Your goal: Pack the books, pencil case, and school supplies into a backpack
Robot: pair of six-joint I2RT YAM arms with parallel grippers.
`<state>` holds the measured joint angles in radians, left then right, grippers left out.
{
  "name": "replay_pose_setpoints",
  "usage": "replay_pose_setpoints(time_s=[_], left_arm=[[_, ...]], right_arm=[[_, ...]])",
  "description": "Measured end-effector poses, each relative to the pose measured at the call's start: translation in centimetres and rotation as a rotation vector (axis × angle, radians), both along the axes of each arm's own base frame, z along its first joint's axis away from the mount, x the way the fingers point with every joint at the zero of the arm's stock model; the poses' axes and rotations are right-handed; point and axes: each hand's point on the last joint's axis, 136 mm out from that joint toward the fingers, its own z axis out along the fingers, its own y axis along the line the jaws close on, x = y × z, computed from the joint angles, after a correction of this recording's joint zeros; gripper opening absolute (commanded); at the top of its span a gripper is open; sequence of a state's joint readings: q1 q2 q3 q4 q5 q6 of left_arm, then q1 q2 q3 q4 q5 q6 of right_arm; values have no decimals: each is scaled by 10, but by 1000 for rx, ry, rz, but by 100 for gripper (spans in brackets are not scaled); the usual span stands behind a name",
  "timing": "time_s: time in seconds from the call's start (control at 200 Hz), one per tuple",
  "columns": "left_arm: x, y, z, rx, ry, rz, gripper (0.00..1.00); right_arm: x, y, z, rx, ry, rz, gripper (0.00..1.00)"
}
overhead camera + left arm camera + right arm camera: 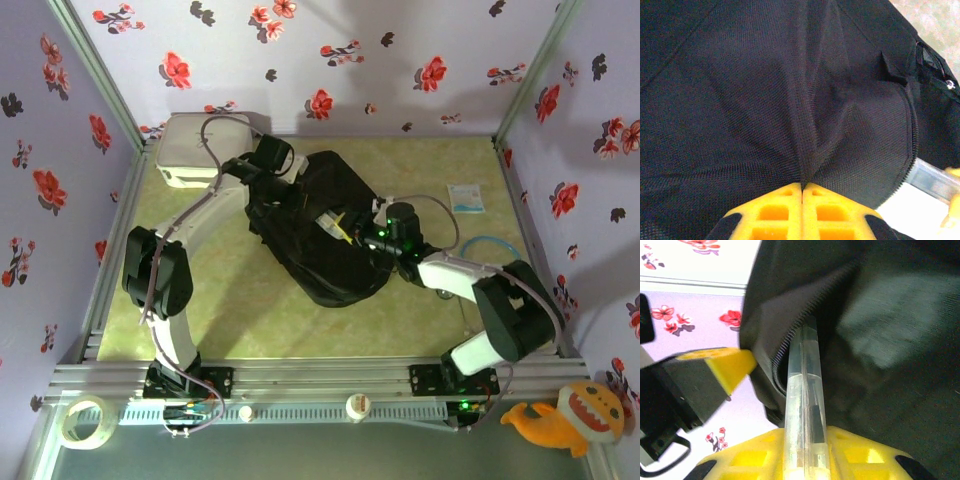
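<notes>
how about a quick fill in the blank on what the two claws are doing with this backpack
1. The left claw pinches a fold of ___ fabric.
2. The right claw grips a clear plastic strip that pokes into the ___.
3. The white box lies beyond the backpack, in the far ___ corner of the table.

Missing words: black; backpack; left

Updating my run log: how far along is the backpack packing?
Done: the zipper of the backpack stands open. In hand: the left gripper pinches the backpack fabric, while the right gripper holds a clear flat item with its far end at the zipper teeth. Left: pushing that item inside; a small white-blue packet lies on the table.
</notes>
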<state>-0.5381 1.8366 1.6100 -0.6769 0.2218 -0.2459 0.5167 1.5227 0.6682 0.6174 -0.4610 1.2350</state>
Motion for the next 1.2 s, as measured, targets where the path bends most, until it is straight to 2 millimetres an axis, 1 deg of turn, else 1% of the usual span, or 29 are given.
replay_pose_setpoints(time_s=[0.1, 0.225, 0.305, 0.365, 0.485, 0.605, 0.71, 0.825, 0.89, 0.995, 1.07, 1.2], left_arm=[[3, 5, -5, -35, 17, 18, 0], [7, 15, -12, -84, 55, 52, 0], [9, 22, -16, -105, 76, 72, 0], [10, 24, -19, -117, 87, 82, 0], [10, 25, -20, -130, 96, 86, 0], [9, 25, -22, -136, 102, 85, 0], [10, 25, -21, -140, 103, 87, 0], [9, 25, -22, -141, 106, 90, 0], [9, 25, -22, -142, 107, 90, 0], [9, 24, -22, -145, 108, 89, 0], [9, 24, -21, -148, 111, 89, 0], [9, 23, -21, -151, 110, 88, 0]], right_arm=[[18, 13, -1, 21, -25, 4, 25], [40, 27, -21, 33, -6, 0, 31], [49, 32, -37, 39, 16, -5, 39], [51, 34, -44, 52, 31, -10, 45], [48, 32, -40, 77, 28, -14, 53], [34, 22, -36, 62, 39, -24, 55], [20, 12, -29, 29, 49, -31, 52], [9, 5, -26, -17, 50, -35, 42], [5, 4, -29, -44, 58, -29, 35], [0, 6, -40, -94, 90, -17, 24], [3, 10, -41, -112, 93, -9, 20], [20, 21, -39, -129, 81, -2, 13]])
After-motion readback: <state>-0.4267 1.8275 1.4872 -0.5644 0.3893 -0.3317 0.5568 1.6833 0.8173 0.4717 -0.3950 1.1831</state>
